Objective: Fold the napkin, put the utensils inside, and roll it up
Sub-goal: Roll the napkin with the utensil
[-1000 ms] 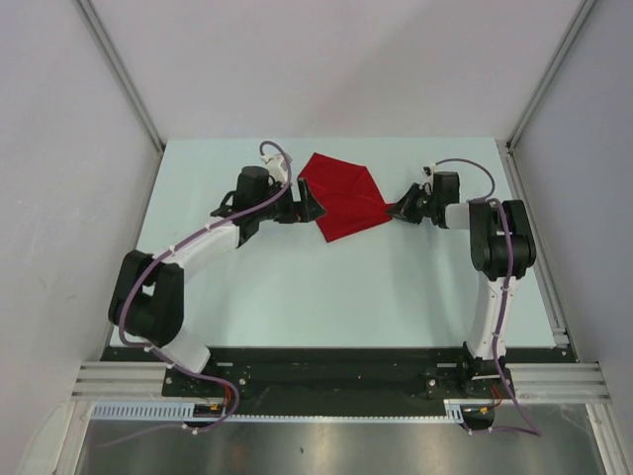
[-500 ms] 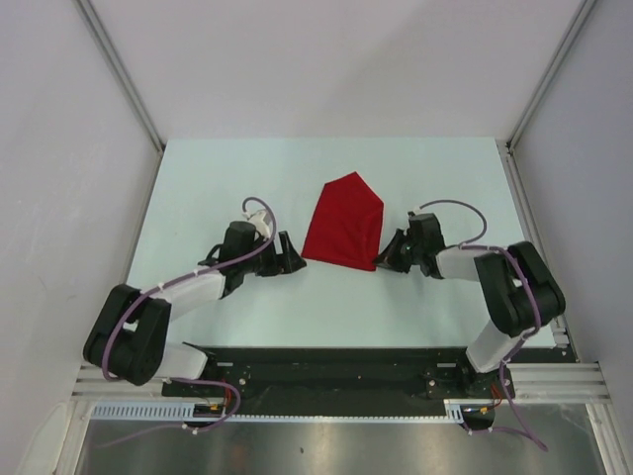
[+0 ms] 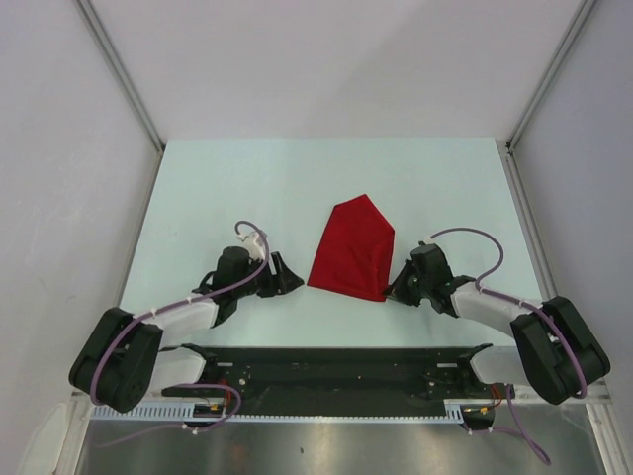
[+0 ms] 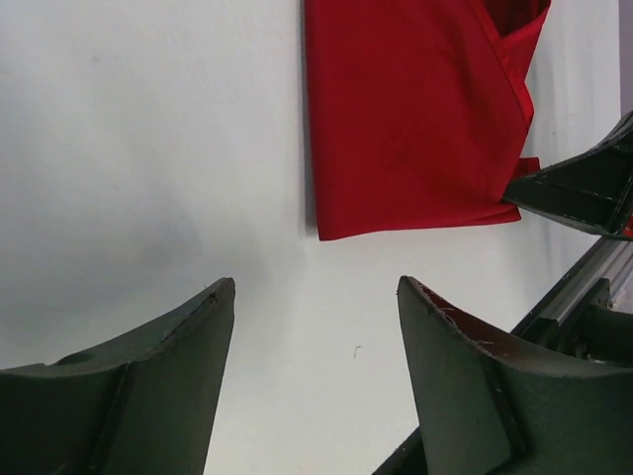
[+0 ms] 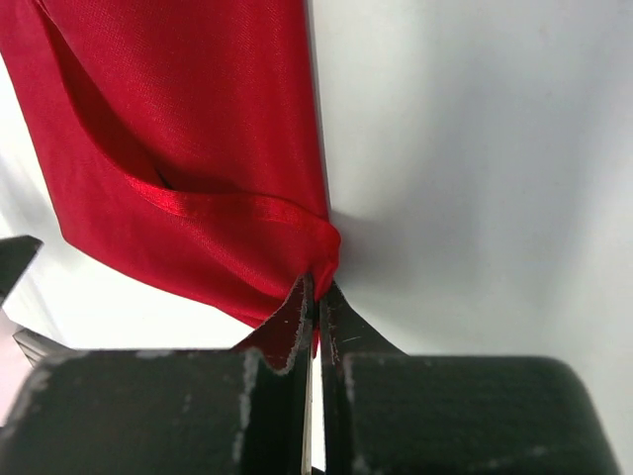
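Red napkin (image 3: pixel 351 247), folded flat on counter (image 3: pixel 247 188), near corner pinched in right claw (image 5: pixel 316 289); left claw (image 3: pixel 290 274) spread, empty, just beside.

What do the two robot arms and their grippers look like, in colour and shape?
The left arm and right arm have white link shells with bulky black joints. A thin purple cable loops along each. The left gripper and right gripper are black; their fingers are dark wedge shapes with pale scuffs on the edges.
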